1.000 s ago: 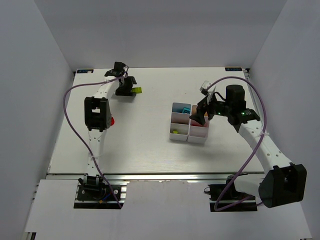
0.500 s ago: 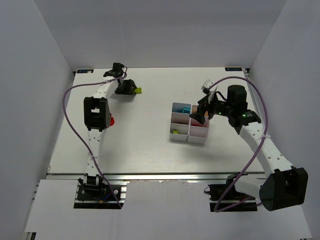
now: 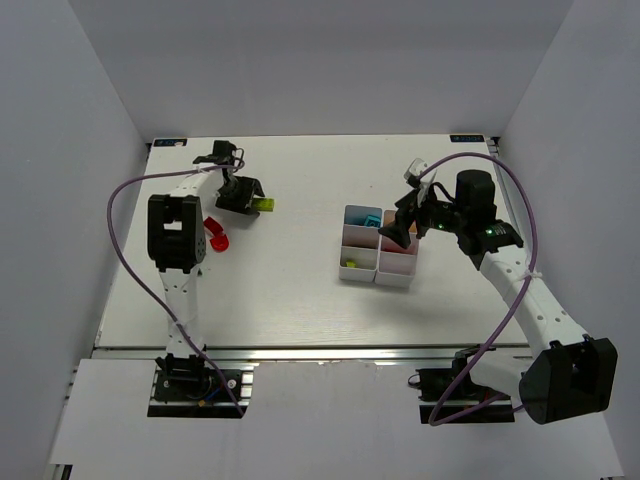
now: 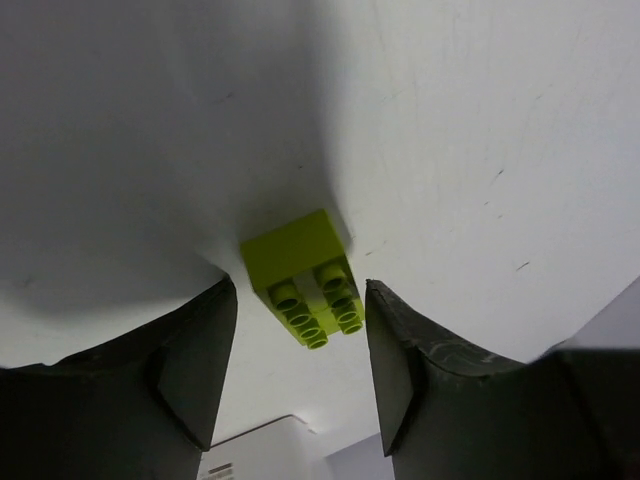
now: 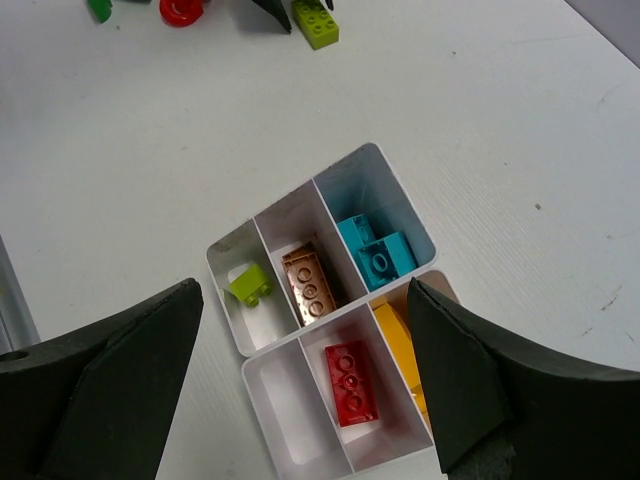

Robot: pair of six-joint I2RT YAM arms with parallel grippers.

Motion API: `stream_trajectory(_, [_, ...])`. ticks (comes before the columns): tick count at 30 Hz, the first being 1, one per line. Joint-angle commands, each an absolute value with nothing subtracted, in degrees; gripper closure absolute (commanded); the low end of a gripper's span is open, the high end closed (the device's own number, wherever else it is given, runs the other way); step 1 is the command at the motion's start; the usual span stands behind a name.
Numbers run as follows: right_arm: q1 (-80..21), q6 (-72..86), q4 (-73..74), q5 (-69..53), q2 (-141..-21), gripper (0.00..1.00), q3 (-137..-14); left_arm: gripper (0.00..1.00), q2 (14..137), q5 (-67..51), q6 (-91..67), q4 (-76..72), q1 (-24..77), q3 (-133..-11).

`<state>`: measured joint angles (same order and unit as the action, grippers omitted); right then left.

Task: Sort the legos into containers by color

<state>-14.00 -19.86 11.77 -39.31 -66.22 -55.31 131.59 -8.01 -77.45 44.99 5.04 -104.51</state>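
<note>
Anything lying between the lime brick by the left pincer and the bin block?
No. Top view shows only bare table between lime brick and bin block.

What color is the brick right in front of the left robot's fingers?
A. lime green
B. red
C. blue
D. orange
A: the left wrist view shows a lime green brick lying on the table by the left gripper.

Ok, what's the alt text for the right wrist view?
A white block of six bins seen from above, framed by the open right gripper. One row holds a lime brick, an orange brick and cyan bricks; the other a red brick and a yellow brick, with one bin empty. A loose lime brick lies farther off on the table.
</note>
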Motion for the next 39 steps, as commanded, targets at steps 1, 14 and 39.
stream_trajectory(1, [-14.2,-19.2,9.2,-41.1,-65.6,0.12,-55.3,0.34,132.1,-3.8,-72.2,52.0,4.6,-100.7])
stream_trajectory(14, [-14.2,-19.0,9.1,-40.5,-64.3,0.12,-54.9,0.34,139.4,-3.1,-68.5,60.5,4.3,-112.9])
stream_trajectory(39, [-13.8,-17.6,2.1,-34.8,-62.4,0.59,-54.3,0.95,83.8,-0.9,-47.4,20.3,27.2,-70.6])
